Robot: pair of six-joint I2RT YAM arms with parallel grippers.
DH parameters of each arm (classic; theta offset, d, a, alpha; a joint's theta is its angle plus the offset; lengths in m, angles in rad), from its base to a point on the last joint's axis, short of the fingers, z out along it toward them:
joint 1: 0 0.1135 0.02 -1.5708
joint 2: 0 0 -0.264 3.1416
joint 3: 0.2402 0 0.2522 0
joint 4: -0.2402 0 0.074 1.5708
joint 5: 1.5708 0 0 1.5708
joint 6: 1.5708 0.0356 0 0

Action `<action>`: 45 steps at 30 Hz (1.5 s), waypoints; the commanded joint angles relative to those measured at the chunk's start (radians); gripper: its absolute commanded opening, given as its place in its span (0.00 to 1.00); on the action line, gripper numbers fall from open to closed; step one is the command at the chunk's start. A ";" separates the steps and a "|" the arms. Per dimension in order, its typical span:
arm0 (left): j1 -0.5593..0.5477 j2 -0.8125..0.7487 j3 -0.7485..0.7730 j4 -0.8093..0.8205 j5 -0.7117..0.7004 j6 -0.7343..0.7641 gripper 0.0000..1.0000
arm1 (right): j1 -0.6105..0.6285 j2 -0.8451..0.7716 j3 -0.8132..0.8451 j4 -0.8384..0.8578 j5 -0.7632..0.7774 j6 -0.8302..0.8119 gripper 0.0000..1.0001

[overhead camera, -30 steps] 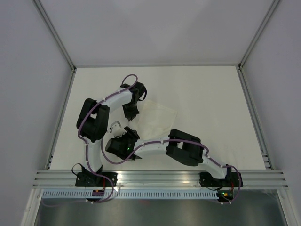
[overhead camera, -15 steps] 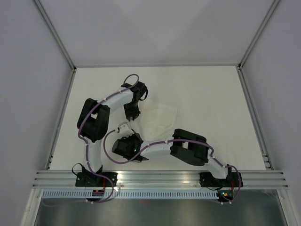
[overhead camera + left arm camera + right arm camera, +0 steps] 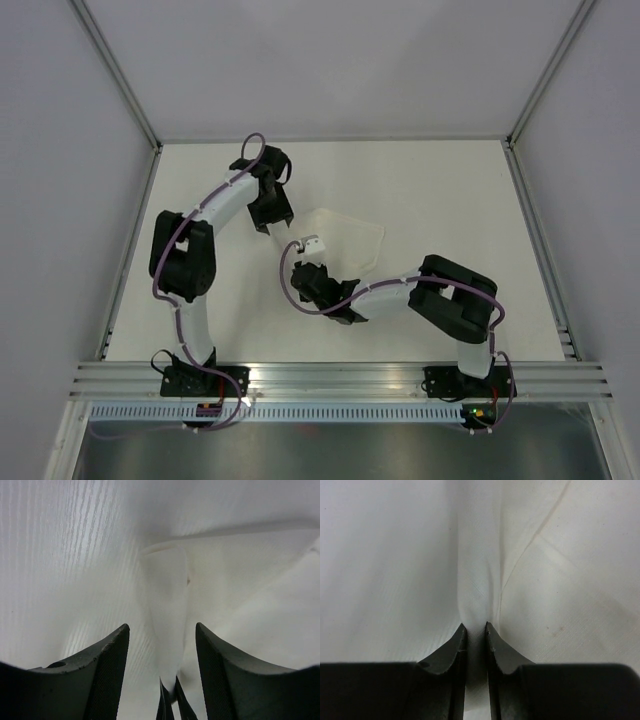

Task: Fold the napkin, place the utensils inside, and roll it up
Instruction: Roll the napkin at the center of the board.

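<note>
So on the left side we're seeing the left gripper hanging over the table just off the napkin's 10 o'clock edge. In its wrist view the fingers are standing well apart. A raised ridge of cloth is running 12 to 6 o'clock straight down the gap, and as far as we can see it isn't touching either finger. There's also a small dark V right at the 6 o'clock edge of that view, and honestly we can't tell what it is. In the overhead shot the napkin is lying at about 4 o'clock from that gripper as a loose, rumpled patch near mid-table, not a tidy fold yet, so we're guessing the folding step is the one in hand. At the patch's 8 o'clock edge, the right gripper is pinching a pleat of the cloth, with its jaws nearly closed on it. The pleat is running away from the jaws toward 12 o'clock in that wrist view, and the rest of the cloth is spreading out toward 1 to 2 o'clock overhead. So the right arm is the one actually holding the napkin, and any fold is probably going to swing around that pinch. We're not spotting the utensils in any view.
</note>
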 commanded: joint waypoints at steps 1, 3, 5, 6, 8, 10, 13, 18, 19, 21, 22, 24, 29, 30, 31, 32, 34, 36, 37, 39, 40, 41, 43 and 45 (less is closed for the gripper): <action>0.057 -0.101 0.019 0.083 0.114 0.032 0.61 | -0.045 0.004 -0.077 0.057 -0.257 0.075 0.01; 0.074 -0.124 -0.009 0.127 0.157 0.029 0.62 | -0.068 -0.004 -0.124 0.097 -0.317 0.095 0.01; 0.099 -0.180 -0.087 0.188 0.193 0.006 0.62 | -0.105 -0.007 -0.158 0.173 -0.416 0.133 0.01; 0.108 -0.202 -0.118 0.245 0.228 -0.004 0.62 | -0.120 -0.004 -0.188 0.198 -0.443 0.149 0.01; 0.120 -0.263 -0.220 0.311 0.260 -0.027 0.61 | -0.153 0.003 -0.213 0.259 -0.520 0.187 0.01; 0.120 -0.299 -0.289 0.408 0.289 -0.044 0.61 | -0.180 0.019 -0.242 0.316 -0.563 0.212 0.01; 0.120 -0.371 -0.496 0.559 0.331 -0.093 0.59 | -0.222 0.045 -0.285 0.399 -0.650 0.275 0.00; 0.130 -0.452 -0.717 0.802 0.384 -0.138 0.58 | -0.291 0.101 -0.359 0.526 -0.776 0.382 0.00; 0.133 -0.452 -0.763 0.859 0.394 -0.144 0.57 | -0.308 0.112 -0.367 0.566 -0.793 0.396 0.00; 0.134 -0.454 -0.808 0.923 0.409 -0.152 0.57 | -0.323 0.143 -0.386 0.603 -0.821 0.437 0.01; 0.134 -0.455 -0.829 0.966 0.423 -0.156 0.58 | -0.338 0.155 -0.393 0.638 -0.850 0.451 0.00; 0.136 -0.451 -0.883 1.075 0.453 -0.170 0.57 | -0.354 0.184 -0.402 0.664 -0.876 0.469 0.01; 0.136 -0.409 -0.938 1.247 0.507 -0.190 0.57 | -0.387 0.235 -0.408 0.717 -0.934 0.525 0.01; 0.136 -0.402 -0.940 1.261 0.515 -0.192 0.57 | -0.388 0.243 -0.413 0.735 -0.942 0.534 0.01; 0.136 -0.392 -0.943 1.273 0.522 -0.196 0.57 | -0.398 0.250 -0.414 0.762 -0.956 0.545 0.00; 0.136 -0.370 -0.945 1.282 0.529 -0.202 0.57 | -0.403 0.260 -0.417 0.776 -0.973 0.563 0.01; 0.136 -0.348 -0.940 1.284 0.532 -0.204 0.54 | -0.418 0.283 -0.420 0.821 -0.988 0.584 0.01; 0.136 -0.339 -0.945 1.272 0.518 -0.205 0.53 | -0.424 0.309 -0.423 0.844 -1.013 0.612 0.01; 0.136 -0.340 -0.960 1.282 0.516 -0.202 0.53 | -0.433 0.319 -0.425 0.873 -1.020 0.623 0.01; 0.136 -0.349 -0.969 1.286 0.515 -0.196 0.53 | -0.443 0.344 -0.425 0.898 -1.039 0.647 0.01; 0.136 -0.352 -0.978 1.292 0.515 -0.190 0.53 | -0.444 0.353 -0.425 0.913 -1.045 0.655 0.01; 0.137 -0.355 -0.980 1.290 0.515 -0.189 0.53 | -0.444 0.368 -0.425 0.919 -1.049 0.664 0.01; 0.140 -0.365 -0.991 1.302 0.518 -0.189 0.53 | -0.450 0.381 -0.428 0.945 -1.057 0.689 0.01; 0.140 -0.375 -0.998 1.306 0.518 -0.189 0.54 | -0.457 0.384 -0.430 0.916 -1.057 0.687 0.01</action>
